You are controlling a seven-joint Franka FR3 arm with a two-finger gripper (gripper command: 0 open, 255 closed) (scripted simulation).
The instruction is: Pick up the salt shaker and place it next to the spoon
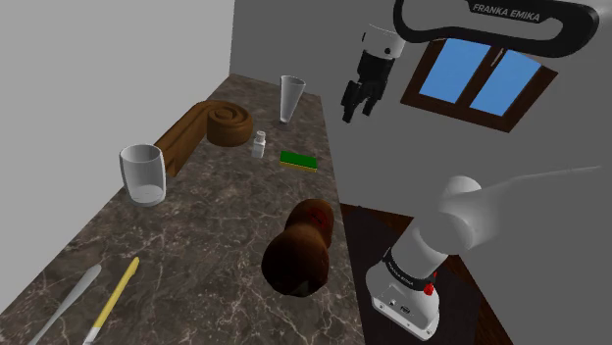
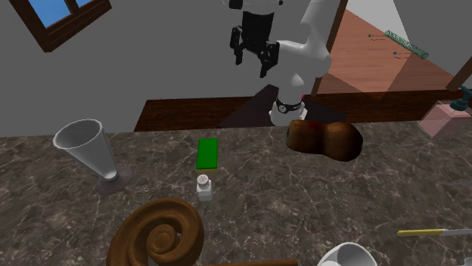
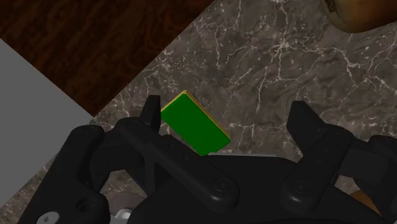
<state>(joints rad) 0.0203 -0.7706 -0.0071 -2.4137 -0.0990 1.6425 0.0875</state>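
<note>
Black two-finger gripper (image 1: 358, 106): fingers (image 3: 151, 116) spread wide, empty.
Flat green block (image 3: 194, 124) partly hidden by gripper body; small white salt shaker (image 2: 204, 186) untouched on tabletop (image 2: 340, 198).

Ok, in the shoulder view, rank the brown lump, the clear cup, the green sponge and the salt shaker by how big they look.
1. brown lump
2. clear cup
3. green sponge
4. salt shaker
The first two sit nearer the camera, which inflates them.
</note>
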